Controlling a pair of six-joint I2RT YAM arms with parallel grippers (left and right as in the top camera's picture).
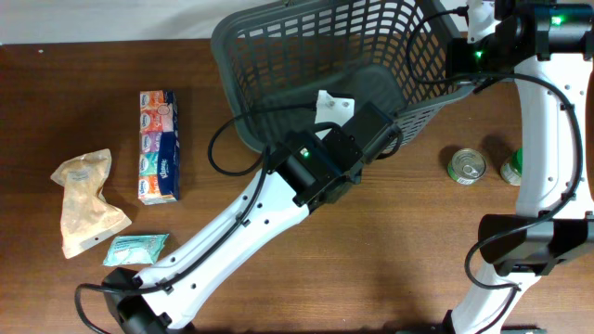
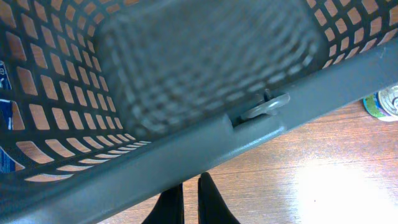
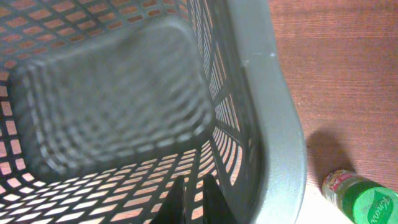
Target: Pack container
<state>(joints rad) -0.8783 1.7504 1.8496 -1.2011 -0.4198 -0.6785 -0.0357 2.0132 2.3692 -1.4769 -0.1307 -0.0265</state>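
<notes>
The container (image 1: 278, 56), a large dark grey lattice basket, stands at the back middle of the table with nothing showing inside it. In the left wrist view its rim (image 2: 186, 149) runs diagonally just above my left gripper (image 2: 191, 183). That gripper is shut, its tips at the outer underside of the rim, over the wood. The right wrist view shows my right gripper (image 3: 198, 183) shut inside the basket, close against the slotted wall beside the rim (image 3: 273, 124). From overhead the right gripper (image 1: 461, 57) sits at the basket's right edge.
A tin can (image 1: 466, 166) and a green-lidded jar (image 1: 511, 169) stand right of the basket. A tissue multipack (image 1: 158, 146), a tan bag (image 1: 85, 199) and a teal packet (image 1: 136, 248) lie at the left. My left arm (image 1: 251, 213) crosses the table middle.
</notes>
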